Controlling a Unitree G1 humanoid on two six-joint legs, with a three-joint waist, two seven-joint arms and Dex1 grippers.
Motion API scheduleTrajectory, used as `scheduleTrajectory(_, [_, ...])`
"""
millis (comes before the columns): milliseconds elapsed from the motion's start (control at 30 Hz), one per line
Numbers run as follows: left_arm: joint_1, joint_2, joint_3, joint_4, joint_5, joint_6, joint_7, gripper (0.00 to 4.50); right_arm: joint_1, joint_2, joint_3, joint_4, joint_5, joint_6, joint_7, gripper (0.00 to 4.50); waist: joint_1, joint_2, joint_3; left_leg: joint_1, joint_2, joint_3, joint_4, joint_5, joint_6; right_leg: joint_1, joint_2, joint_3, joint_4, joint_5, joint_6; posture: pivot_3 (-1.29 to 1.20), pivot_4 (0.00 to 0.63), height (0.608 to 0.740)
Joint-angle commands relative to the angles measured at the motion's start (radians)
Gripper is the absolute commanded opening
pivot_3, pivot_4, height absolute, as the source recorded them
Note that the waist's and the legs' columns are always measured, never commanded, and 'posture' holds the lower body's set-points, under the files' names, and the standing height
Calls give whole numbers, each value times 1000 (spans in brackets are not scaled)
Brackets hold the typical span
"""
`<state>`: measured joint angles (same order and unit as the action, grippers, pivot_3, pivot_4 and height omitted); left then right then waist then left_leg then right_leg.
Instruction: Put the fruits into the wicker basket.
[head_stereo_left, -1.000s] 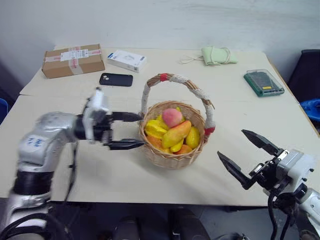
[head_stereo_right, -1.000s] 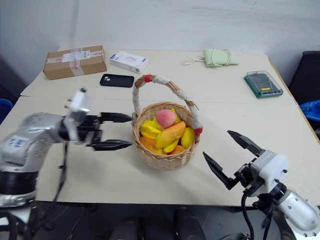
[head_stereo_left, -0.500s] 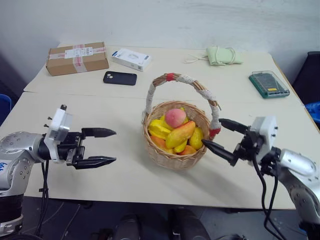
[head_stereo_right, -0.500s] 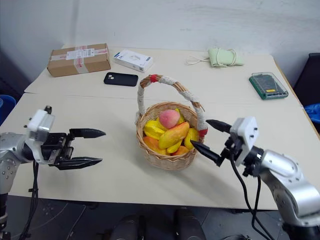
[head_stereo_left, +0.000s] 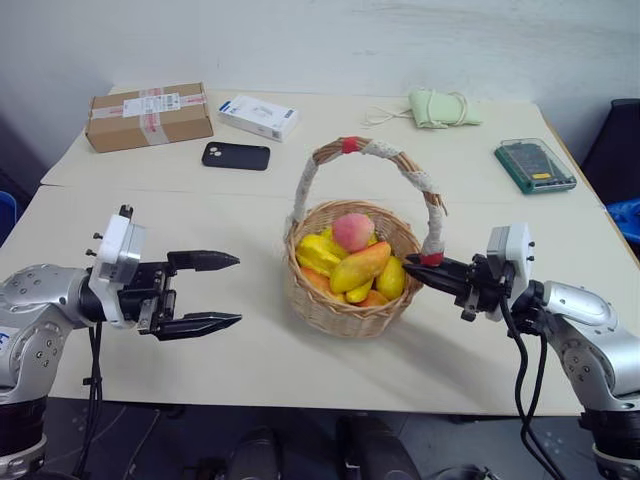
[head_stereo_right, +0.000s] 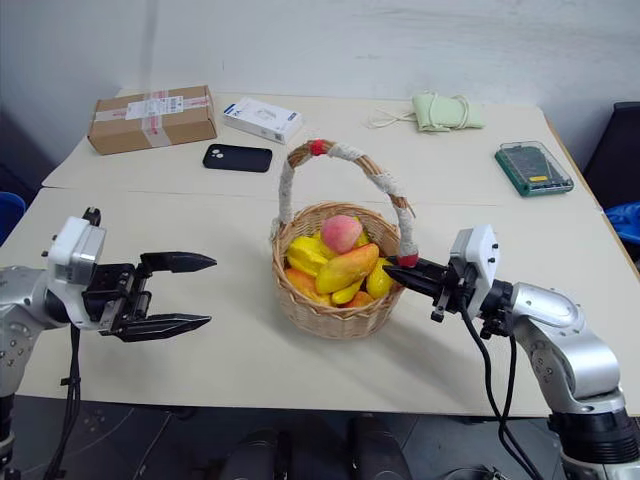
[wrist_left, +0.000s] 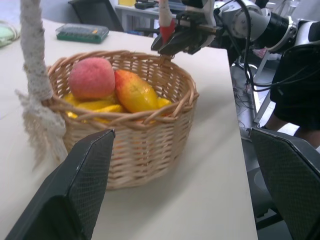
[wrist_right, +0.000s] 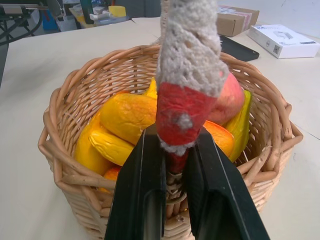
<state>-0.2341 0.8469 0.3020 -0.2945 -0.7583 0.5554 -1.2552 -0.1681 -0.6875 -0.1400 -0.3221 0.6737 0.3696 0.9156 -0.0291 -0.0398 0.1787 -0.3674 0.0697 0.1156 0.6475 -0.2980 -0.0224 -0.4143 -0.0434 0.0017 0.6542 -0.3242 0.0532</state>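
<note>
The right gripper (head_stereo_right: 398, 272) pinches the red base of the basket (head_stereo_right: 300, 310) handle (wrist_right: 187, 75), fruit inside, while the left gripper (head_stereo_right: 195, 292) gapes empty, well off.

We see a tan woven wicker basket (head_stereo_left: 340, 310) on a pale cream counter (head_stereo_left: 250, 350). Its arched handle (head_stereo_left: 400, 170) is partly wrapped in white cloth, with red at the top and one end. Inside lie a yellow mango (head_stereo_left: 360, 266) shading to orange-red, a pink-red peach (head_stereo_left: 352, 232), and plain yellow fruits (head_stereo_left: 318, 252). Both grippers have black fingers (head_stereo_left: 205, 260) on silver-grey arms. At ten o'clock from the basket sit a brown cardboard box (head_stereo_left: 148, 116) with a white label, a white box (head_stereo_left: 258, 117) with blue print and a black phone (head_stereo_left: 236, 156). At one o'clock lies a pale green pouch (head_stereo_left: 440, 108); at two o'clock a green case (head_stereo_left: 534, 166).
</note>
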Motion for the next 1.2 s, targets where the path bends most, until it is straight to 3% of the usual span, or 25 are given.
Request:
scheduleTrajectory(33, [-39,-14,-17,-1,-30,-1,8,4500,66,41,-151,-125,80,-40,-62,168,2,1,1,0,0,0,0,0,0,0,0,0,0,0,0,0,150,740])
scheduleTrajectory(233, [-108,-49,-83,45,-12,-8,-2,4500,244,77,-410,-241,81,-70,-187,168,2,5,3,-2,-1,-1,0,0,0,0,-1,0,-2,1,2,0,150,740])
scheduleTrajectory(433, [-212,-83,-159,124,22,-37,-34,4500,300,50,-603,-98,16,-129,-228,168,-2,6,4,-1,-2,0,1,0,0,1,1,2,-2,2,4,0,150,740])
scheduleTrajectory(767, [-249,-131,-199,151,46,-65,-32,4500,173,-25,-623,273,-102,-236,-227,168,-9,12,7,0,-4,3,1,2,-1,0,4,5,-1,3,5,0,150,740])
scheduleTrajectory(967, [-234,-139,-201,138,51,-66,-26,4500,120,-29,-590,318,-101,-180,-257,168,-9,13,8,0,-3,3,1,4,-4,0,3,6,-1,3,5,0,150,740])
scheduleTrajectory(1200, [-231,-127,-197,150,65,-78,-36,4500,167,-30,-599,258,-133,-188,-268,2507,-5,13,8,0,-3,3,1,5,-5,0,3,6,-1,4,6,0,150,740])
